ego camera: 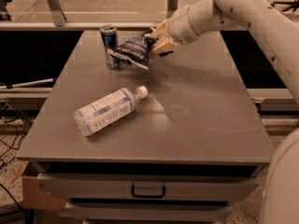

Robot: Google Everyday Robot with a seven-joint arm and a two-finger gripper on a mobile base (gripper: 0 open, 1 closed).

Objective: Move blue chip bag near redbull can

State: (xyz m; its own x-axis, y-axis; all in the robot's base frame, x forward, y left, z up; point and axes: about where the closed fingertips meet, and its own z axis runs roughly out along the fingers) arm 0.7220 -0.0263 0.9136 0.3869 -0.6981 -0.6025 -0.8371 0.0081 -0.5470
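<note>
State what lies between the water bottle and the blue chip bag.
Only bare tabletop, in the camera view, separates water bottle from blue chip bag, which the gripper holds beside the redbull can.

table (205,125): bears can and bottle | redbull can (110,45): upright, far left | blue chip bag (132,51): just right of can, left edge by its base | gripper (156,43): clamped on bag's right end, arm entering from right | water bottle (108,111): lying near-left, cap pointing far-right, apart from can | drawer (147,188): below table's near edge
</note>
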